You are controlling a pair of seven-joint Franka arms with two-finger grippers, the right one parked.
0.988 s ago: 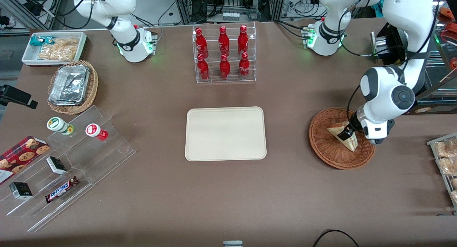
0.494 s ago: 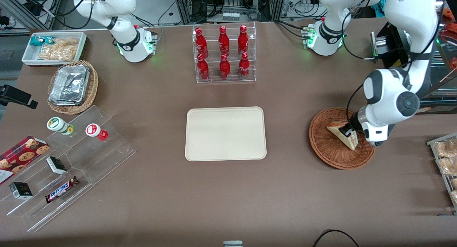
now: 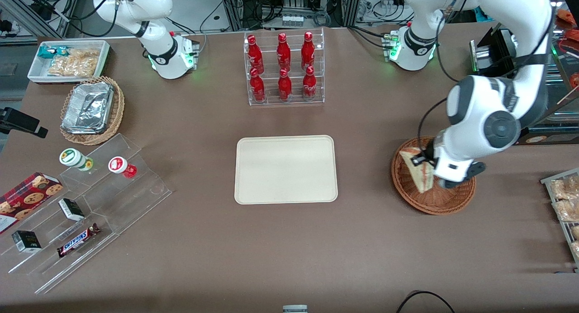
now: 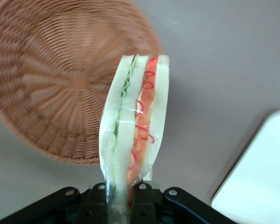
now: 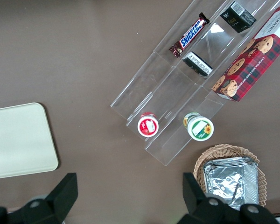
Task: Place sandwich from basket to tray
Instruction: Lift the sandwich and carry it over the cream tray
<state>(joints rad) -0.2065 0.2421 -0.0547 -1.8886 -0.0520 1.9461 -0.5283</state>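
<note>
Now end effector [image 4: 122, 198] clamps sandwich [image 4: 135, 126] upright; hovering above basket [image 3: 432, 200].

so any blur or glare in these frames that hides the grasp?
Left wrist view: the sandwich is sharp, slight sheen on its wrap, clamped in the hand; the basket and tray below look soft. Front view: even light, soft shadows; the arm hides most of the hand, and the sandwich shows over the basket.
</note>
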